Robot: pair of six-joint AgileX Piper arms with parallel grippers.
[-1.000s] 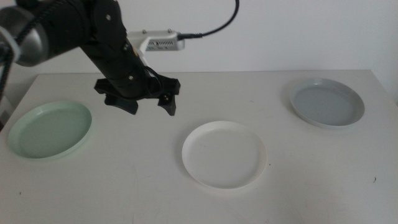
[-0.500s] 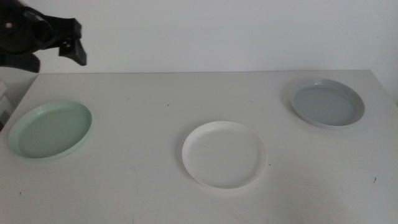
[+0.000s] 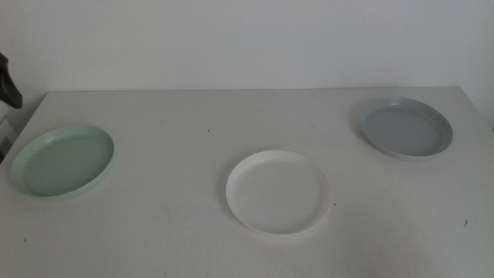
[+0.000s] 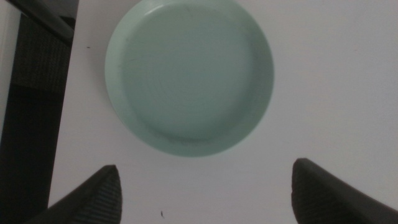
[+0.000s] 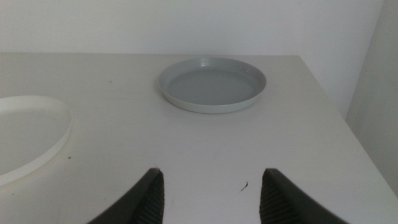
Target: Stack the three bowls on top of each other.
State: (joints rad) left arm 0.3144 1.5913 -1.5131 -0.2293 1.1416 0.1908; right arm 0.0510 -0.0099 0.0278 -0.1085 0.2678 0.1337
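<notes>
Three shallow bowls lie apart on the white table. The pale mint green bowl [image 3: 62, 161] sits at the left, the white bowl [image 3: 279, 191] near the middle, the grey-blue bowl [image 3: 405, 127] at the back right. My left gripper [image 4: 205, 186] hangs open high above the mint green bowl [image 4: 189, 76], holding nothing; only a dark sliver of that arm [image 3: 9, 83] shows at the middle view's left edge. My right gripper [image 5: 210, 190] stands open and empty low over the table, facing the grey-blue bowl [image 5: 211, 83], with the white bowl's rim [image 5: 43, 146] off to one side.
The table's left edge [image 4: 65, 112] runs close beside the mint green bowl, with a dark drop beyond it. The right edge [image 5: 336, 118] lies just past the grey-blue bowl. A white wall stands behind the table.
The left arm has swung from over the table's middle out to the left and almost left the middle view. The three bowls have not moved.
</notes>
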